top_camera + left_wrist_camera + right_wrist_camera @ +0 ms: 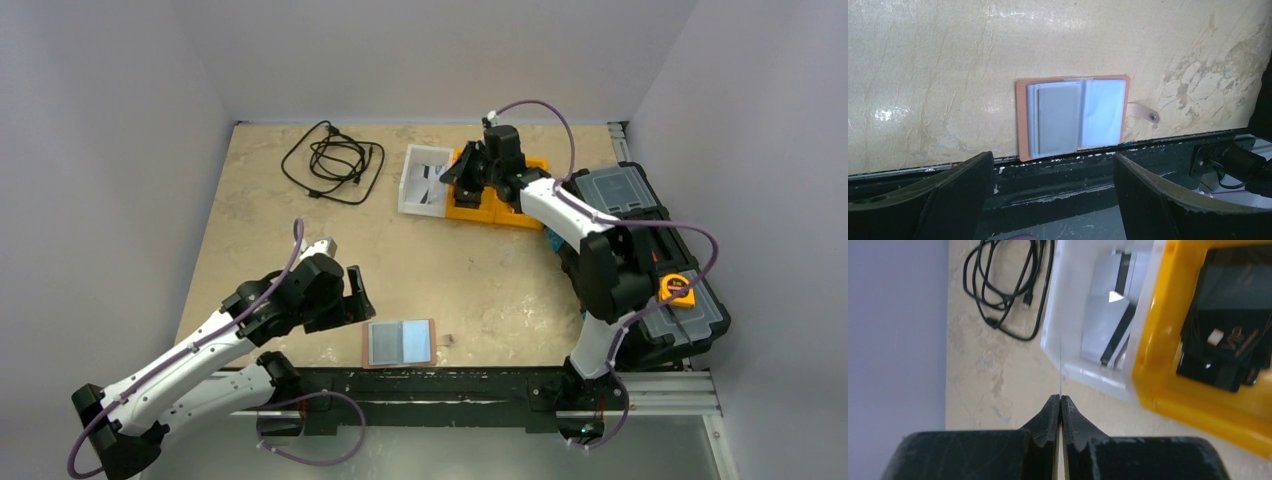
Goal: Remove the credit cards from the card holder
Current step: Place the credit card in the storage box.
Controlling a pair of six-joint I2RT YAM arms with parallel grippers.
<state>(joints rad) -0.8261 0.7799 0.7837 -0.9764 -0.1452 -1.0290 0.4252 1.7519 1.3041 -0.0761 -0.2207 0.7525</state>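
The reddish-brown card holder [400, 343] [1023, 125] lies open and flat at the table's near edge. A grey-silver credit card [1060, 125] sits in its left half, and an empty light blue sleeve [1105, 112] shows in the right half. My left gripper [355, 295] [1053, 165] is open, just left of the holder and apart from it, with nothing between its fingers. My right gripper [462, 168] [1061, 399] hovers at the far side by the white tray [1058, 315]. It is shut on a thin card [1061, 365] seen edge-on.
Several cards lie in the white tray [412, 185], with yellow trays [495, 210] beside it holding black items. A coiled black cable [335, 160] lies at the far left. A black toolbox [640, 250] with a yellow tape measure [680, 290] fills the right side.
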